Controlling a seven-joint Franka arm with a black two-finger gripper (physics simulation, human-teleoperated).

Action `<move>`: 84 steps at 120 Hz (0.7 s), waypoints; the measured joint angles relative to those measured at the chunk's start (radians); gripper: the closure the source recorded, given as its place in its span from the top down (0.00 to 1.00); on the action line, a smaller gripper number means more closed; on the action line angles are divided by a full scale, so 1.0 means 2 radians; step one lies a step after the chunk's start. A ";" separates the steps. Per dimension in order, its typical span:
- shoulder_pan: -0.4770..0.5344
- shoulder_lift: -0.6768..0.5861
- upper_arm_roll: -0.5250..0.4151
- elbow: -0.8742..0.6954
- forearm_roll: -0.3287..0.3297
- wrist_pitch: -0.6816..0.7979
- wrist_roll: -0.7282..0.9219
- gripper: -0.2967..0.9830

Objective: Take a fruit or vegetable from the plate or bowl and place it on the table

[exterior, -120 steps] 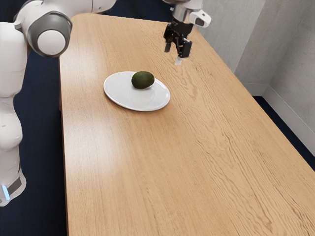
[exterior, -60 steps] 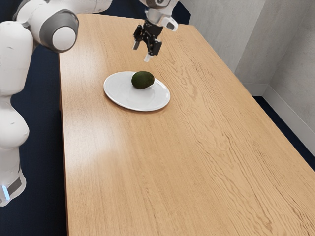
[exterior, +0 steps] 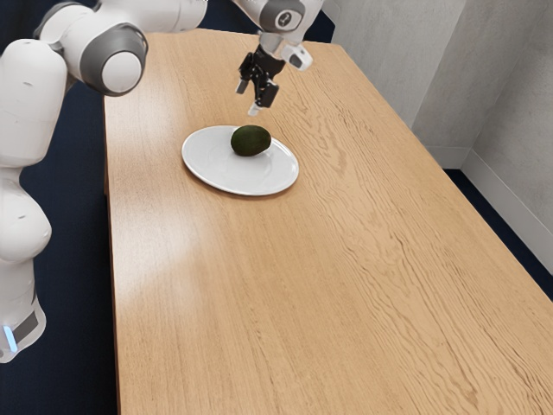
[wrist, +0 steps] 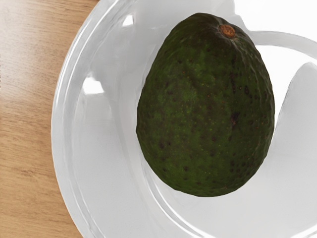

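Observation:
My gripper [exterior: 247, 99] is above the far side of the plate in the exterior view, its two fingers spread apart with nothing between them. Below it a dark green avocado [exterior: 251, 141] lies on the white round plate [exterior: 216, 173], near the plate's far rim. In the wrist view the avocado [wrist: 205, 109] looks large, with a brown stem spot at one end, and the plate [wrist: 99, 148] surrounds it.
The plate rests on a long wooden table [exterior: 259, 294], which stretches well beyond it. A grey wall [exterior: 415, 78] stands past the table's edge at the exterior view's right.
My hand has moved toward the exterior view's left, then dropped slightly, from off to one side to above the avocado. The avocado and plate have stayed put.

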 joint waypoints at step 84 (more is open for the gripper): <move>-0.012 0.027 -0.003 -0.028 -0.041 0.028 0.110 0.77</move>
